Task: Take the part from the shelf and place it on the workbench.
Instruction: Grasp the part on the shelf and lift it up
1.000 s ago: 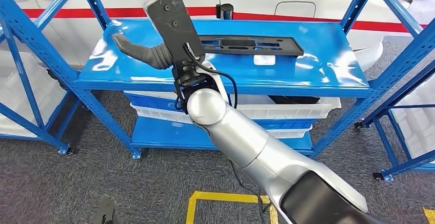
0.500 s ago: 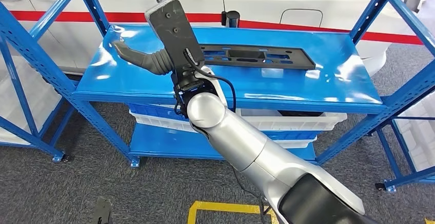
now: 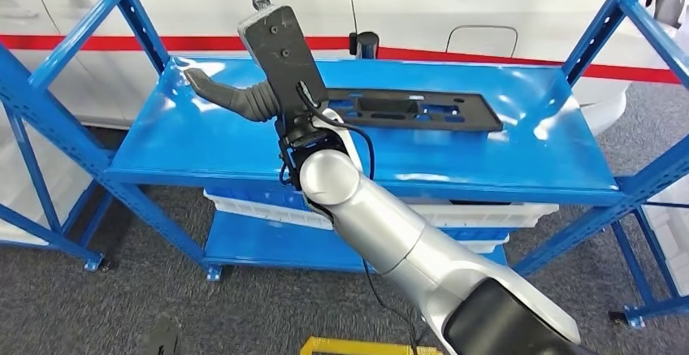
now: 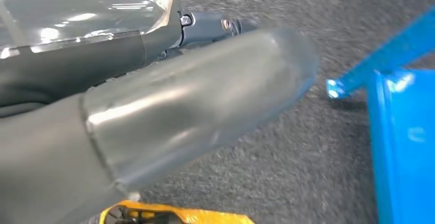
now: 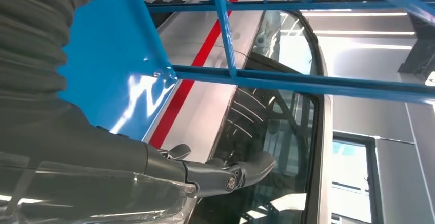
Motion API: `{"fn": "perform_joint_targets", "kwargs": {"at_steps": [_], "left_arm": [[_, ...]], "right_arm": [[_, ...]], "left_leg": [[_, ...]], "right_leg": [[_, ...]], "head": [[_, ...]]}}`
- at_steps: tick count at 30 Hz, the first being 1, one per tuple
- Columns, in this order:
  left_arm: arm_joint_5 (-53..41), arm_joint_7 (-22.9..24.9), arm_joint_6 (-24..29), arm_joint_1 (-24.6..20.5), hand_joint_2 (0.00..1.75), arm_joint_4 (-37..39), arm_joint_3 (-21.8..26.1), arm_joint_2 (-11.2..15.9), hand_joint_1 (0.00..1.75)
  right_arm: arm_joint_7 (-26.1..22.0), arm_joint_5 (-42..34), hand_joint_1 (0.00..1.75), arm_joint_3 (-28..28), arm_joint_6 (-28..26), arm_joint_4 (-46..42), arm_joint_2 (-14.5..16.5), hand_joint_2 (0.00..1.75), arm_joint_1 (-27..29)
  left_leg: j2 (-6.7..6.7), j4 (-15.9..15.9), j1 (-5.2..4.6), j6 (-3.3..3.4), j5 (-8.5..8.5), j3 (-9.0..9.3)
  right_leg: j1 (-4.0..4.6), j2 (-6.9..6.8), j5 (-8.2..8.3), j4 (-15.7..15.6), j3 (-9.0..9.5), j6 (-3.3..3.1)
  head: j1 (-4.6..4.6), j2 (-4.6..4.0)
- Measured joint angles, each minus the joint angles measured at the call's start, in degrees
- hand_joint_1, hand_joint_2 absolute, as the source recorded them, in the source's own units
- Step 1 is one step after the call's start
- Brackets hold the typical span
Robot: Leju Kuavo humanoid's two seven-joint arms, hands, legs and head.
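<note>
A: Where is the part [image 3: 406, 110] at this moment?

B: In the head view it lies flat on the top board of the blue shelf [image 3: 203, 140], a little right of the frame's middle. It is a long black plate with slots, and nothing touches it.

A: And the right hand [image 3: 264, 71]?

B: It is raised in the upper middle of the frame, to the left of the part and clearly apart from it. The fingers are spread and hold nothing; the thumb points to the left.

A: The left hand [image 4: 128, 126]?

B: The left wrist view shows it close and blurred, above grey floor. Its fingers cannot be judged.

A: So how much is done?

B: It seems nothing yet. Reaching, grasping, lifting and carrying to the workbench all remain.
</note>
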Motion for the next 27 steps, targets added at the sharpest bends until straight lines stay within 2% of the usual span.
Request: {"fn": "perform_joint_targets", "kwargs": {"at_steps": [1,3,4,5,6,8,9,10,11,12,14,15,16,19,20,21,22,24,25,27], "left_arm": [[-0.03,-0.02,-0.01,-0.03,0.0,0.0,-0.01,0.01,0.0],[-0.04,-0.04,-0.01,0.0,0.0,0.01,-0.01,0.08,0.0],[-0.04,-0.04,-0.01,0.06,0.0,0.01,0.0,0.14,0.0],[-0.03,-0.03,-0.01,0.11,0.0,0.01,0.01,0.19,0.0],[-0.03,-0.03,-0.01,0.13,0.0,0.01,0.01,0.24,0.0],[-0.03,-0.03,-0.01,0.15,0.0,0.01,0.02,0.33,0.0],[-0.03,-0.03,-0.01,0.14,0.0,0.01,0.02,0.37,0.0],[-0.03,-0.03,-0.01,0.13,0.0,0.01,0.02,0.4,0.0],[-0.03,-0.03,-0.01,0.13,0.0,0.01,0.02,0.43,0.0],[-0.02,-0.03,0.0,0.13,0.0,0.02,0.02,0.45,0.0],[-0.06,-0.04,0.0,0.16,0.0,0.02,0.01,0.42,0.0],[-0.13,-0.04,0.01,0.14,0.0,0.03,-0.01,0.41,0.0],[-0.26,-0.05,0.01,0.09,0.0,0.03,-0.03,0.4,0.0],[-0.84,-0.05,0.07,0.06,0.0,0.03,-0.12,0.39,0.0],[-1.08,-0.05,0.1,0.08,0.0,0.03,-0.16,0.37,0.0],[-1.28,-0.05,0.16,0.09,0.0,0.03,-0.21,0.33,0.0],[-1.53,-0.03,0.22,0.09,0.0,0.03,-0.26,0.28,0.0],[-1.99,0.07,0.34,0.09,0.0,0.03,-0.4,0.14,0.0],[-2.21,0.17,0.42,0.08,0.0,0.03,-0.47,0.06,0.0],[-2.5,0.59,0.72,0.04,0.0,0.05,-0.55,-0.04,0.0]], "right_arm": [[-0.03,0.02,0.0,0.0,0.01,-0.02,0.01,1.75,-0.09],[-0.06,0.01,0.0,0.02,0.02,-0.03,-0.01,1.75,-0.06],[-0.05,0.0,0.0,0.03,0.02,-0.03,-0.02,1.75,0.11],[-0.05,-0.01,0.0,0.03,0.02,-0.03,-0.03,1.75,0.28],[-0.04,-0.01,0.0,0.03,0.02,-0.03,-0.04,1.75,0.38],[-0.04,-0.01,0.0,0.03,0.03,-0.03,-0.04,1.75,0.4],[-0.04,-0.01,0.0,0.05,0.04,-0.02,-0.04,1.75,0.37],[-0.03,-0.02,0.0,0.08,0.05,-0.02,-0.03,1.75,0.33],[-0.02,-0.02,0.0,0.09,0.06,-0.01,-0.03,1.75,0.31],[-0.02,-0.02,0.0,0.11,0.07,-0.01,-0.03,1.75,0.28],[-0.02,-0.02,0.0,0.1,0.08,-0.01,-0.03,1.75,0.25],[-0.02,-0.03,0.0,0.11,0.11,-0.01,-0.04,1.75,0.13],[-0.03,-0.07,0.0,0.12,0.14,-0.01,-0.05,1.75,0.0],[-0.06,-0.4,0.0,0.15,0.34,0.15,-0.11,1.75,-0.04],[-0.09,-0.57,0.0,0.18,0.42,0.28,-0.13,1.75,0.09],[-0.13,-0.73,0.0,0.2,0.46,0.43,-0.13,1.75,0.2],[-0.17,-0.89,0.0,0.24,0.49,0.57,-0.13,1.75,0.25],[-0.26,-1.28,0.0,0.32,0.5,0.85,-0.14,1.75,0.18],[-0.34,-1.5,0.0,0.39,0.5,1.02,-0.18,1.75,0.09],[-0.5,-2.07,0.0,0.57,0.6,1.46,-0.18,1.75,-0.13]], "left_leg": [[0.15,2.74,0.07,-0.31,-0.81,-1.5],[0.29,10.15,0.15,-0.8,-3.51,-6.27],[0.3,12.66,0.19,-0.92,-4.59,-8.49],[0.31,13.38,0.23,-0.96,-4.63,-9.9],[0.32,11.91,0.27,-0.93,-3.18,-10.22],[0.38,4.2,0.31,-0.61,2.71,-8.26],[0.43,0.71,0.2,-0.38,4.5,-7.16],[0.47,-1.56,0.02,-0.05,5.33,-6.38],[0.46,-2.51,-0.17,0.38,5.26,-6.0],[0.45,-2.62,-0.38,0.89,4.71,-5.76],[0.34,-3.09,-0.3,1.96,5.2,-4.65],[0.32,-3.21,-0.22,2.35,5.26,-4.11],[0.3,-3.3,-0.11,2.62,5.16,-3.62],[0.25,-3.29,-0.13,2.89,4.3,-2.94],[0.2,-3.28,-0.14,2.85,3.95,-2.64],[0.12,-3.28,-0.14,2.78,3.6,-2.24],[0.04,-3.28,-0.14,2.68,3.19,-1.71],[-0.09,-3.31,-0.14,2.41,2.25,-0.46],[-0.12,-3.31,-0.16,2.2,1.78,0.21],[-0.15,-3.57,-0.16,1.53,1.03,0.84]], "right_leg": [[-0.11,0.02,-0.29,-0.07,0.55,-0.3],[-0.08,0.09,-1.1,-0.07,1.33,-0.76],[-0.05,0.17,-1.52,-0.07,1.73,-0.78],[-0.04,0.27,-1.98,-0.07,2.25,-0.73],[-0.04,0.35,-2.47,-0.07,2.9,-0.63],[-0.03,0.41,-3.57,-0.11,4.28,-0.32],[0.04,0.43,-4.07,-0.15,4.85,-0.07],[0.1,0.46,-4.48,-0.24,5.19,0.22],[0.19,0.5,-4.66,-0.19,5.39,0.59],[0.36,0.54,-4.71,-0.1,5.7,1.03],[0.47,0.49,-5.13,0.67,5.83,1.75],[0.46,0.43,-5.68,1.93,5.3,1.98],[0.33,0.37,-6.51,4.24,4.0,2.13],[0.09,0.31,-9.78,14.77,-2.98,2.23],[0.08,0.3,-10.2,16.7,-4.81,2.34],[0.09,0.3,-9.65,16.57,-5.55,2.67],[0.08,0.29,-8.31,14.89,-5.53,3.14],[0.08,0.14,-3.79,7.65,-3.48,4.07],[0.14,-0.04,-1.85,4.18,-2.48,3.92],[0.5,-0.35,-0.23,0.38,-1.24,2.53]], "head": [[-0.04,0.0],[-0.13,0.0],[-0.11,0.0],[-0.13,0.0],[-0.12,0.0],[-0.1,0.0],[-0.07,0.0],[-0.08,0.0],[-0.09,0.0],[-0.09,0.0],[-0.12,0.0],[-0.05,0.0],[0.01,0.0],[0.15,0.0],[0.15,0.0],[0.16,0.0],[0.16,0.0],[0.21,0.0],[0.2,0.0],[0.25,0.0]]}}
